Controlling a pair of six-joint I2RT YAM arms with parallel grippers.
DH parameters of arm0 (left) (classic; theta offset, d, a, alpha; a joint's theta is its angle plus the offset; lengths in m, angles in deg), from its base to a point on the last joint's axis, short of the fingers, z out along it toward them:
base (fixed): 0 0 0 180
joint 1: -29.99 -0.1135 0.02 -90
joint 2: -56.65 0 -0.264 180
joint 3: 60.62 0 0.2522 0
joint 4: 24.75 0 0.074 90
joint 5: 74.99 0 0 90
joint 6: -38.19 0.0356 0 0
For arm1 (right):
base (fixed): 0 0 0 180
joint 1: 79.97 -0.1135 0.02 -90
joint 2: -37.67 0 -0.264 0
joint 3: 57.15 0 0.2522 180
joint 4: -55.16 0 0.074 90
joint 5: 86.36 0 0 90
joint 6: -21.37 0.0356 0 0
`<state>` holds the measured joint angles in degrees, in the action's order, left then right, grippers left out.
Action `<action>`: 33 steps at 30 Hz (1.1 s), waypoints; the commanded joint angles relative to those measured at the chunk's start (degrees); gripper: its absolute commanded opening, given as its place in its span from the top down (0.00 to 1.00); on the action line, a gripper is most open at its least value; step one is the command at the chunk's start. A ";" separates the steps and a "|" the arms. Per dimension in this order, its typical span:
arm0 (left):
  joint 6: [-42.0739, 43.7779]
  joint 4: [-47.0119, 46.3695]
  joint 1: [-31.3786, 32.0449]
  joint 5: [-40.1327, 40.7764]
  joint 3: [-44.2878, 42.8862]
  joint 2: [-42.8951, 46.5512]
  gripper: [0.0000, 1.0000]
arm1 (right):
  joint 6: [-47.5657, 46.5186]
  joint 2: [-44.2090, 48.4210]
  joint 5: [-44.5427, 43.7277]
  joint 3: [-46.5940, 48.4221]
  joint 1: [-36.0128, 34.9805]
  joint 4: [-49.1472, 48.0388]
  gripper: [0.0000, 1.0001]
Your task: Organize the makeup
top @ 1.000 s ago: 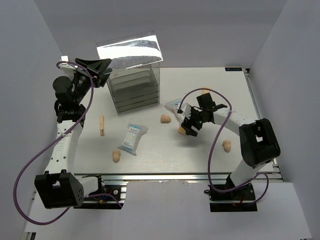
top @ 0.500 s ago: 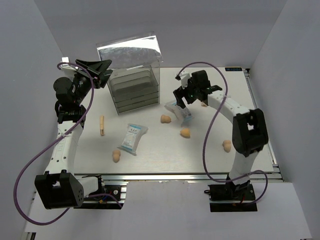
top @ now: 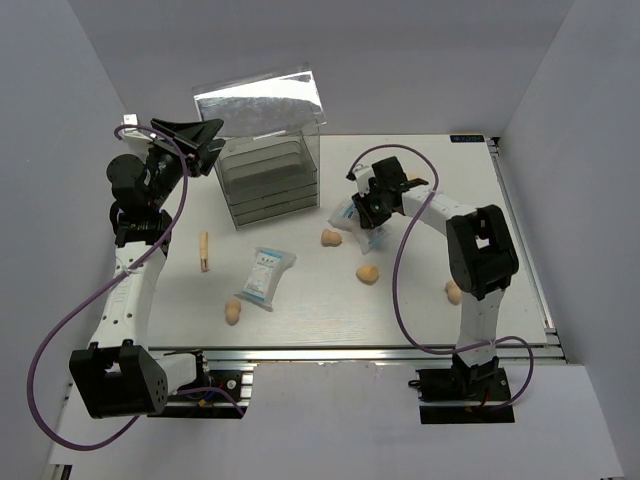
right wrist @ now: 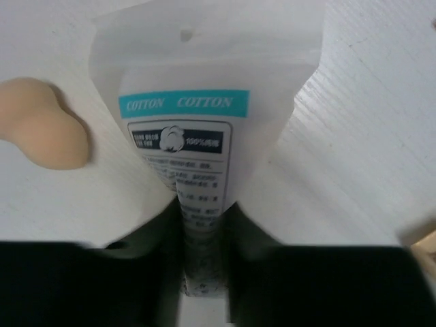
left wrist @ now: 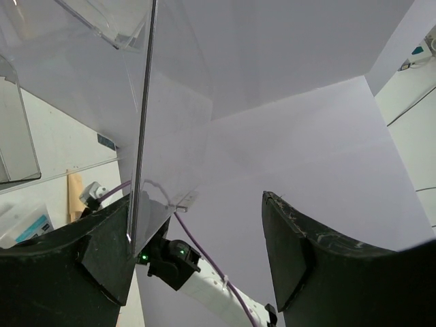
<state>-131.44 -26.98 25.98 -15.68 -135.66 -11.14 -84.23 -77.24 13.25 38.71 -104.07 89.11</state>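
glossy plastic pkt (right wrist: 204, 136), matt sponge (right wrist: 44, 133), clr plastic drawer box (top: 268, 180)

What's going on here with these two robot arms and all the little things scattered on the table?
The arms are tidying makeup. The right gripper has pinched the middle of a white-and-blue cotton packet just right of the clear drawer box. The left gripper is open at the box's top left corner, with a clear wall between its fingers. Loose on the table lie a second packet, several peach sponges and a thin tan stick.
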 commanded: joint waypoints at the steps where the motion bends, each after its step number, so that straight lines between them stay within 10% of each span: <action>1: -0.70 -3.61 -0.21 -1.38 -0.95 1.79 0.22 | -1.80 4.60 1.73 -1.94 0.28 -0.75 0.83; 3: -0.87 -3.79 -0.21 -1.38 -0.86 1.78 0.22 | -3.21 9.25 4.00 -3.70 0.28 -4.86 0.99; 15: -3.51 -6.16 -0.30 -1.73 -2.79 0.82 0.22 | -36.48 33.18 20.64 -25.76 -9.55 -35.46 1.00; 23: -4.12 -5.81 -0.30 -1.82 -4.72 0.38 0.22 | -43.73 15.97 -3.07 -16.65 -22.39 -67.08 1.00; 33: -4.21 -5.37 -0.21 -1.91 -5.52 0.11 0.22 | -47.68 -0.55 -12.85 6.38 -22.84 -71.07 1.00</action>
<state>-135.25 -29.62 25.91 -15.95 -138.43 -12.27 -128.93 -75.45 6.52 39.13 -126.91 26.11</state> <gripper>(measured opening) 0.775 0.114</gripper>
